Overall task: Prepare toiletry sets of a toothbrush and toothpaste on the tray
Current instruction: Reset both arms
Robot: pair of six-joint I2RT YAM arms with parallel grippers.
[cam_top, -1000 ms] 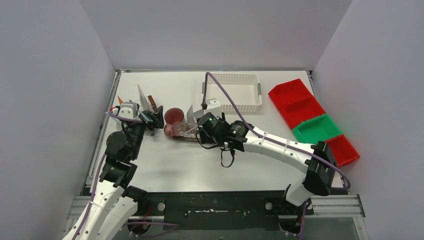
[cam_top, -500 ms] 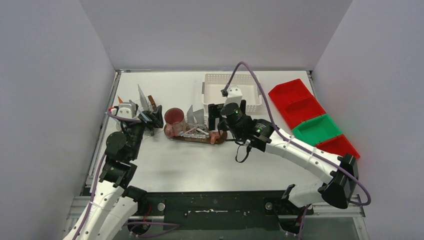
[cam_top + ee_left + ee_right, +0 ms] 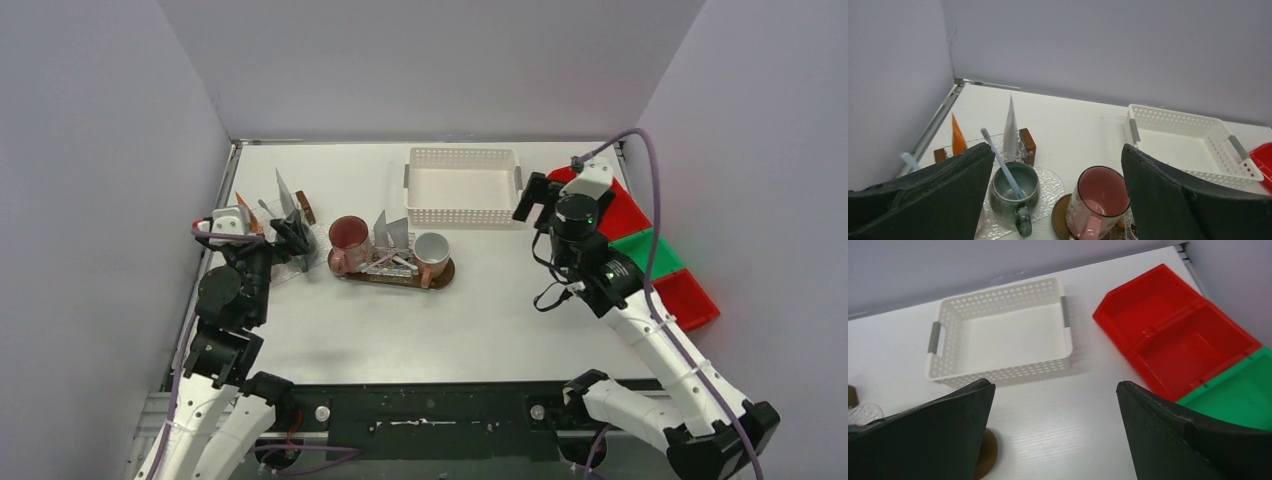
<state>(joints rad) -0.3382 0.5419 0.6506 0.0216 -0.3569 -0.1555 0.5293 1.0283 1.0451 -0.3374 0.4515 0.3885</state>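
The right end effector (image 3: 1055,386), spread wide and empty, hangs near the worktop's far right corner beside the basket (image 3: 998,372), while the maroon mug (image 3: 348,235) on the tray (image 3: 446,272) left of centre looks unfilled, and both arms are drawing back.

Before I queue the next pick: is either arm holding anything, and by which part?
Nothing is held. The left gripper and the right gripper both have open, empty jaws.
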